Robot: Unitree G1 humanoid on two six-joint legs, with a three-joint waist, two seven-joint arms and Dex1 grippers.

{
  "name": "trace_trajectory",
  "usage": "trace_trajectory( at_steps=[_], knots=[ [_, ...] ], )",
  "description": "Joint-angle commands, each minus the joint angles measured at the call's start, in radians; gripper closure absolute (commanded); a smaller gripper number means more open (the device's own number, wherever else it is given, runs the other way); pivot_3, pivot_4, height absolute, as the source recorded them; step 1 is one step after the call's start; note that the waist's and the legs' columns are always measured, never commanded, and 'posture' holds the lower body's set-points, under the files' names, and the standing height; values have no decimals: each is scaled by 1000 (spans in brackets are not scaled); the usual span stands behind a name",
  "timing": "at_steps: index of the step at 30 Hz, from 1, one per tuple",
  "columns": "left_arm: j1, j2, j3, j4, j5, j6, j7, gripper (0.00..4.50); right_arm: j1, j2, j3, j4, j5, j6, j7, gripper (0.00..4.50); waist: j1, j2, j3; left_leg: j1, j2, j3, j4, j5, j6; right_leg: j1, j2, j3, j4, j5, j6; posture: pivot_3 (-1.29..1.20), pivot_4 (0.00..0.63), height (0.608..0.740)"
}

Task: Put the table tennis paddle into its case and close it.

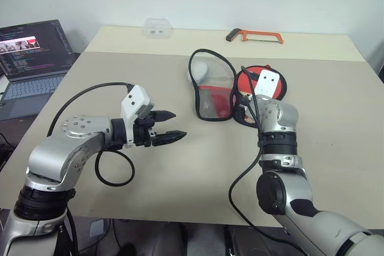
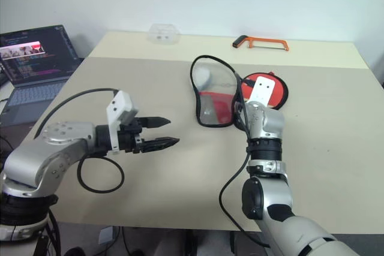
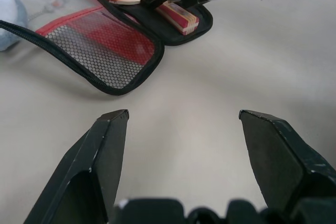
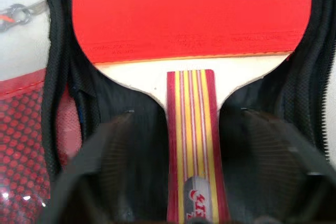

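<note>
Left gripper (image 1: 171,126) hovers spread over bare table (image 1: 336,118); right gripper (image 4: 184,129), released, straddles paddle (image 4: 191,19) inside the unzipped case (image 1: 213,103) right of the table's middle.

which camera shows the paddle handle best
The right wrist view: the table tennis paddle lies face up in its case, its striped handle running between the right gripper's open fingers. The left wrist view shows the handle's side edge, far off. In the eye views, the right arm hides all but the red face.

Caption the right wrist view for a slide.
Open right pincer straddles the handle of the paddle, lying in its open case.
</note>
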Motion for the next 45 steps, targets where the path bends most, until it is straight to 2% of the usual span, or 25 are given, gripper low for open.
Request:
trace_trajectory(
  at_steps=[1, 6, 10, 12, 14, 18, 24, 27, 33, 41, 45],
  knots=[
    [-26, 17, 41, 8, 9, -30, 2, 816, -17, 17, 8, -110, 25, 57, 9, 30, 0, 0, 0, 0, 0, 0, 0, 0, 0, 0, 0, 0, 0, 0, 0, 0, 150, 740],
    [-100, -2, 81, 169, 73, -92, 68, 816, -88, -26, -17, -397, 78, 353, 46, 30, 2, 0, 0, 0, 0, -1, 0, 0, 0, 0, 0, -1, 0, 0, 0, 0, 150, 740],
    [-222, -85, 83, 387, 125, -116, 168, 816, -159, -161, 25, -489, 97, 506, 161, 30, 6, -1, 0, 0, 0, -1, 0, 0, 0, 0, 0, -3, 0, 0, 0, 0, 150, 740],
    [-277, -122, 50, 495, 173, -130, 201, 816, -176, -250, 92, -492, 106, 481, 247, 30, 14, -1, -1, 0, -1, -2, 0, 0, 0, 1, 0, -4, -1, 0, 0, 0, 150, 740],
    [-323, -146, -35, 605, 263, -169, 203, 816, -166, -325, 148, -465, 109, 430, 335, 30, 14, -1, -1, 0, -1, -1, 1, 0, 1, 1, 0, -4, -2, 0, 0, 0, 150, 740],
    [-428, -224, -184, 868, 445, -318, 219, 816, -137, -402, 190, -389, 71, 311, 417, 30, 13, -1, -1, 0, -3, 0, 0, 0, 1, 1, 0, -3, -1, 0, 0, 0, 150, 740],
    [-565, -341, -234, 1133, 547, -502, 194, 816, -93, -462, 265, -391, 87, 280, 556, 30, 11, -1, -1, -5, -1, 2, 1, 0, 0, -6, 0, -1, 1, 0, 0, 0, 150, 740],
    [-618, -410, -240, 1226, 582, -559, 205, 816, -48, -516, 309, -417, 118, 259, 679, 30, 14, -2, -1, -7, -1, 3, 0, 0, 0, -8, 0, -1, 1, 0, 0, 0, 150, 740],
    [-608, -537, -221, 1205, 587, -549, 213, 816, -33, -536, 324, -429, 113, 246, 727, 30, 20, -2, -1, -8, -1, 4, 1, 0, 1, -9, 0, -1, 1, 0, 0, 0, 150, 740],
    [-589, -744, -203, 946, 559, -484, 324, 816, -40, -532, 286, -424, 101, 242, 708, 30, 32, -2, -1, -9, -1, 3, 2, 1, -1, -9, -1, -1, 2, 0, 0, 0, 150, 740],
    [-631, -811, -225, 926, 590, -523, 375, 816, -60, -552, 254, -414, 91, 207, 701, 30, 34, -2, -1, -9, -2, 3, 2, 1, -1, -9, -1, 0, 2, 0, 0, 0, 150, 740]
  ],
)
